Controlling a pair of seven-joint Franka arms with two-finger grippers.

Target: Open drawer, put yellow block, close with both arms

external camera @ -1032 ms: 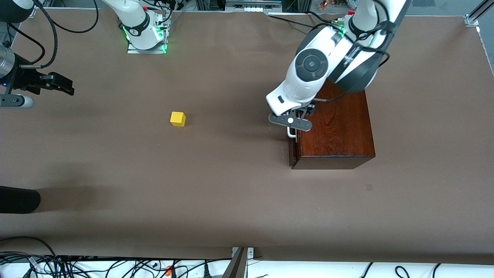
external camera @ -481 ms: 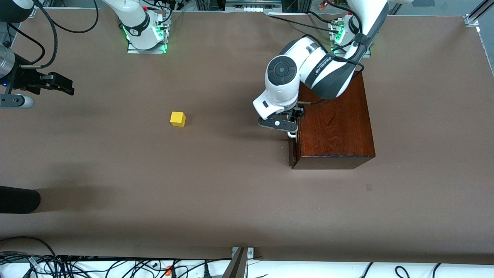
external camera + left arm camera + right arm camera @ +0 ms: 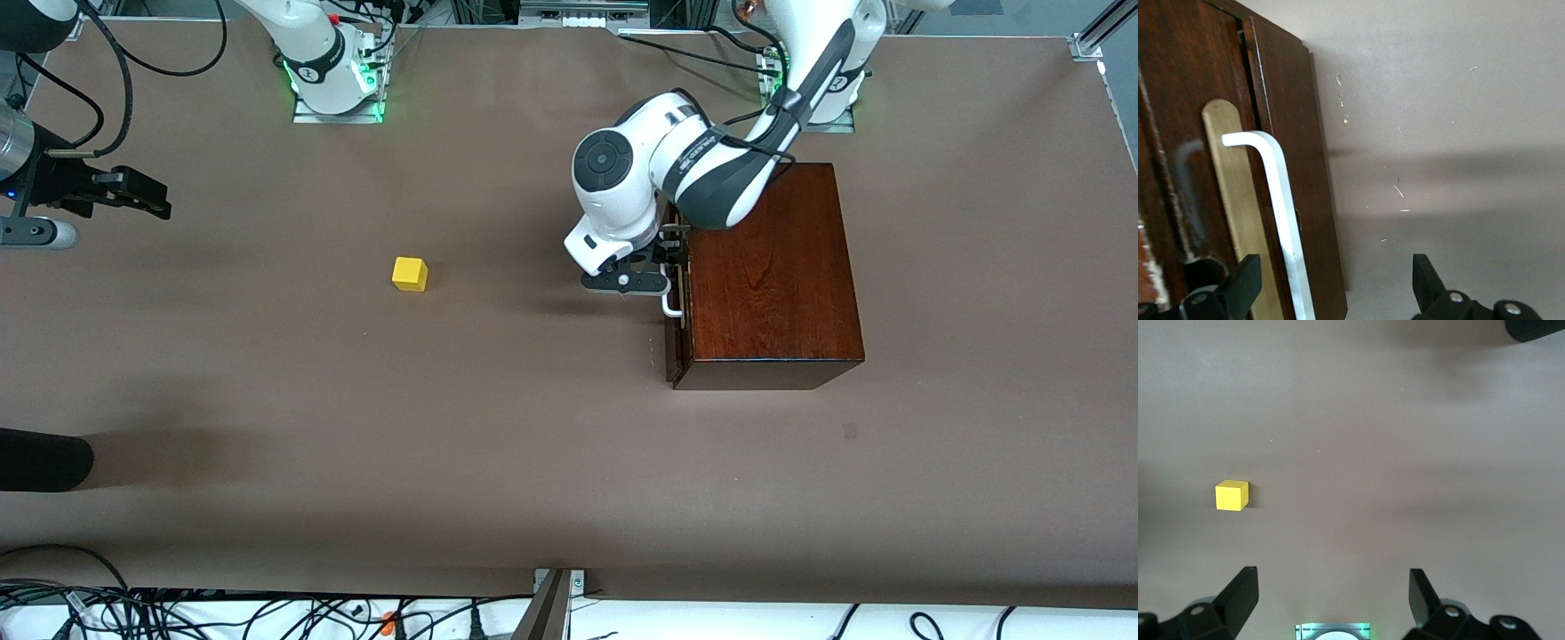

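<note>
The mahogany box (image 3: pixel 772 271) serves as the landmark here. Its drawer (image 3: pixel 676 342) is essentially shut, the dark front sitting almost flush with the box, facing toward the right arm's end of the desk (image 3: pixel 533 444). The white handle (image 3: pixel 671 307) stands out from that front, which is why the left pincer (image 3: pixel 653 267) hangs just in front of the drawer. In the left wrist view its fingers (image 3: pixel 1238 290) are spread wide with the handle (image 3: pixel 1281 213) running between them, one finger against the drawer face, the other out over the desk. Nothing is gripped yet; the stance looks like the setup for closing on the bar and pulling.

The yellow block (image 3: pixel 410 274) sits on the bare desk well apart from the box, in front of the drawer, so a pulled-out tray would extend toward it.

The right pincer (image 3: pixel 133 196) waits, released and empty, still farther from the box, over the desk edge at the right arm's end; its wrist camera looks down on the block (image 3: pixel 1231 495).
</note>
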